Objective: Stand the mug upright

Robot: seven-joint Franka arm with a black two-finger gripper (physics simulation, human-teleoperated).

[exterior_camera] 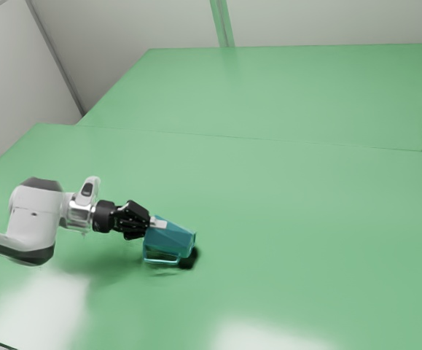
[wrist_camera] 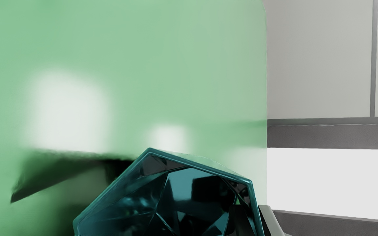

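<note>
Two pale walls [exterior_camera: 327, 22] with grey trim are just the background here, and a green strip [exterior_camera: 222, 22] runs up the back one. In front is the green tabletop [exterior_camera: 305, 219], super glossy, with white glare blobs on it, and a second green surface [exterior_camera: 283, 95] behind it. Then there's the white arm [exterior_camera: 36, 211], coming in from the exterior view's left. It's got a tiny dark mark on its casing, way too small to read. The wrist view also catches a bright white panel [wrist_camera: 333, 180] framed in dark grey, past the tabletop's edge.

The black hand [exterior_camera: 158, 222] at the end of the arm is clamped on the teal mug [exterior_camera: 170, 238], pinching its wall near the rim: one finger sits inside the mouth and the other is pressed against the outside. The mug is tipped well over, so nowhere near upright. Its mouth faces the hand, and its base slants down toward the exterior view's right. It's over the near part of the tabletop, but I can't tell if it's touching. It's a chunky faceted thing, angular rim and all. The handle [exterior_camera: 159, 261] is on its lower side, and right by the base there's a small black patch [exterior_camera: 188, 259], maybe shadow, can't tell.
</note>
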